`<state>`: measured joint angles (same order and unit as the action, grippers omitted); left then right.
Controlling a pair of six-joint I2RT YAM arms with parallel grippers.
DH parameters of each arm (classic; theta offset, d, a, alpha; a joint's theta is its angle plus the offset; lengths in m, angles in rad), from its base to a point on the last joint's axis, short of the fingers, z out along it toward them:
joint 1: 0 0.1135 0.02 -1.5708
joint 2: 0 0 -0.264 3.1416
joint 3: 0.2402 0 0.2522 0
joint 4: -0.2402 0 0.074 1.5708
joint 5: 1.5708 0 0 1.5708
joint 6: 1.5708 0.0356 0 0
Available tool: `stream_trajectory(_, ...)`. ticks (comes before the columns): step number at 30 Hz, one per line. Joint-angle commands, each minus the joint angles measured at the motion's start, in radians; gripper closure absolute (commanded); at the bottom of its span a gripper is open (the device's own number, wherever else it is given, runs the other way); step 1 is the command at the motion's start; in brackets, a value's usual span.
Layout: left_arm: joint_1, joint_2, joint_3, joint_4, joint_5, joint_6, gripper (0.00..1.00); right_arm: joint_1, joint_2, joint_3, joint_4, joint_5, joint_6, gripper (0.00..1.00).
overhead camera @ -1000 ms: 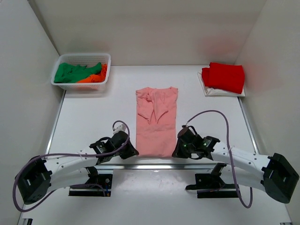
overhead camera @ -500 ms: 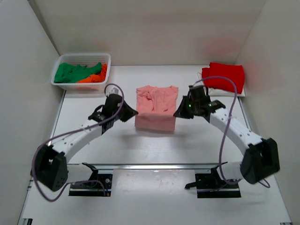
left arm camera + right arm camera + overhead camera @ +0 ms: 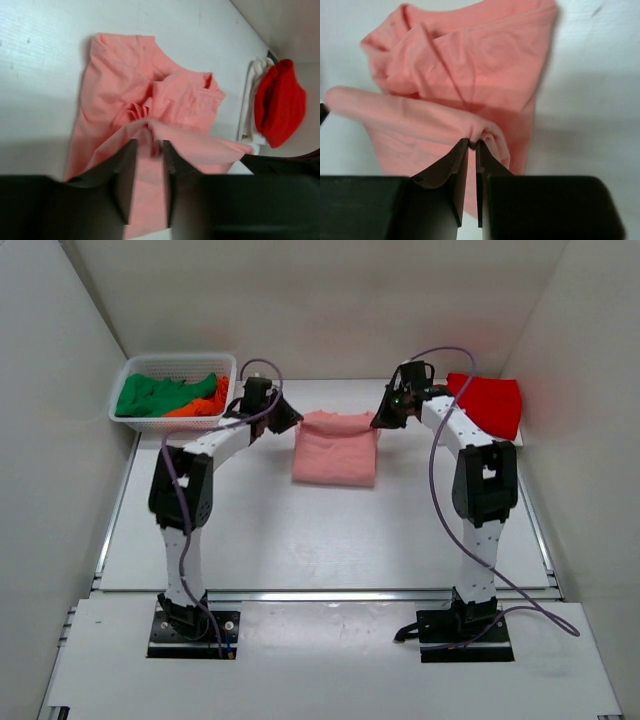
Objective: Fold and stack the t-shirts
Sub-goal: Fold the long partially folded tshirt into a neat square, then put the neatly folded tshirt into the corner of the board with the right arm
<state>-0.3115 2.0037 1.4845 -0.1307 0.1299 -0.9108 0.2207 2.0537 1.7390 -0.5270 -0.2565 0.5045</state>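
The salmon-pink t-shirt [image 3: 335,450] lies folded in half at the middle back of the table. My left gripper [image 3: 290,420] is at its far left corner and my right gripper [image 3: 383,420] at its far right corner. In the left wrist view the left gripper [image 3: 149,142] stands open, its fingers apart with a bunched hem of the pink t-shirt [image 3: 125,85] loose between the tips. The right gripper [image 3: 472,142] is shut on a pinch of the pink t-shirt [image 3: 480,55]. A folded bright red t-shirt [image 3: 485,405] lies at the back right.
A white mesh basket [image 3: 180,358] at the back left holds a green t-shirt [image 3: 150,395] and an orange t-shirt [image 3: 200,405]. The red t-shirt rests on a white cloth [image 3: 250,100]. White walls close in the table on three sides.
Both arms carried the pink shirt's near hem from the front of the table to its far edge, folding it in half. The left jaws opened; the right stayed shut.
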Motion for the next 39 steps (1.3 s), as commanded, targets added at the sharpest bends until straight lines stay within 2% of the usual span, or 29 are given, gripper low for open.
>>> stream_trajectory(1,0.021,0.131,0.233,-0.070,-0.007,0.043,0.56,-0.066,0.109,0.190,-0.067,0.092,-0.041,0.90)
stream_trajectory(3,0.029,0.168,0.299,-0.078,0.002,0.030,0.44,-0.075,0.148,0.227,-0.036,0.138,-0.072,0.65)
stream_trajectory(6,0.048,0.112,0.185,0.008,0.002,0.007,0.38,-0.093,0.128,0.202,0.008,0.189,-0.103,0.36)
stream_trajectory(8,0.046,0.035,0.105,0.045,-0.012,0.027,0.38,-0.104,0.085,0.104,0.047,0.166,-0.103,0.25)
stream_trajectory(10,0.032,0.004,0.042,0.034,-0.013,0.044,0.42,-0.112,-0.007,-0.022,0.158,0.076,-0.097,0.12)
stream_trajectory(12,0.009,-0.010,0.004,0.052,-0.001,0.050,0.44,-0.122,-0.042,-0.136,0.250,-0.034,-0.078,0.04)
stream_trajectory(14,-0.008,0.000,-0.006,0.071,0.029,0.027,0.44,-0.127,-0.046,-0.211,0.289,-0.096,-0.057,0.01)
stream_trajectory(16,-0.034,0.035,0.023,0.071,0.056,0.012,0.44,-0.116,-0.014,-0.197,0.265,-0.112,-0.049,0.01)
stream_trajectory(19,-0.078,0.165,0.201,-0.086,0.031,0.032,0.44,-0.093,0.071,-0.126,0.231,-0.130,-0.054,0.00)
stream_trajectory(23,-0.075,0.288,0.336,-0.220,0.045,0.024,0.46,-0.061,0.193,-0.009,0.153,-0.191,-0.054,0.01)
stream_trajectory(26,-0.063,0.336,0.329,-0.244,0.088,0.016,0.48,-0.044,0.316,0.099,0.082,-0.263,-0.043,0.01)
stream_trajectory(30,-0.051,0.299,0.244,-0.186,0.085,0.001,0.51,-0.029,0.381,0.181,0.010,-0.398,-0.029,0.01)
stream_trajectory(31,-0.052,0.294,0.218,-0.169,0.080,-0.005,0.51,-0.030,0.390,0.177,0.010,-0.415,-0.024,0.01)
stream_trajectory(34,-0.051,0.299,0.229,-0.170,0.083,-0.004,0.52,-0.037,0.395,0.160,0.038,-0.529,-0.012,0.27)
stream_trajectory(36,-0.051,0.305,0.250,-0.178,0.097,0.006,0.50,-0.044,0.395,0.162,0.045,-0.555,-0.006,0.88)
stream_trajectory(37,-0.052,0.303,0.255,-0.178,0.118,0.003,0.49,-0.050,0.393,0.166,0.051,-0.553,-0.006,1.00)
stream_trajectory(39,-0.043,0.291,0.252,-0.179,0.131,0.010,0.47,-0.064,0.390,0.183,0.044,-0.547,-0.032,1.00)
